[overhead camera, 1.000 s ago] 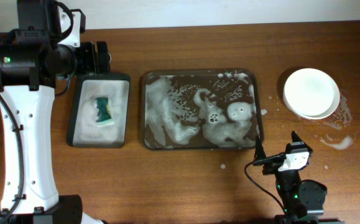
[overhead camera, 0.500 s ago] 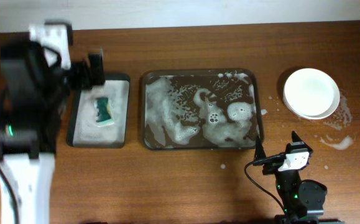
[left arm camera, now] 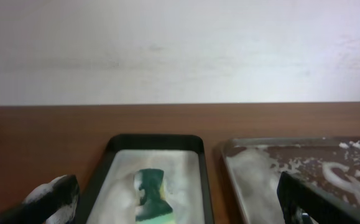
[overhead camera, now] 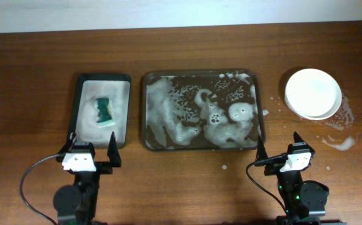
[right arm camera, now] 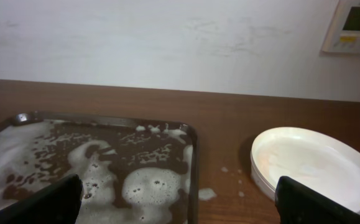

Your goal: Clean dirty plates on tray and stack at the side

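Green sponge [overhead camera: 105, 110] is lying in its small tray [overhead camera: 121, 81] just ahead of the left gripper [overhead camera: 93, 145], whose jaws are standing apart, empty. Next, the large tray [overhead camera: 199, 73] is holding only foam, and the plates [overhead camera: 312, 92] are sitting stacked on the table [overhead camera: 187, 47], ahead and right of the right gripper [overhead camera: 277, 140], likewise spread. The job is looking finished, needing no further grasp.

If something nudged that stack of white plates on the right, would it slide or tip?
The plates look glossy, so probably slippery to grip. Suds lie on the table beside them, so a push would likely slide the low stack rather than tip it. They look rigid, possibly breakable.
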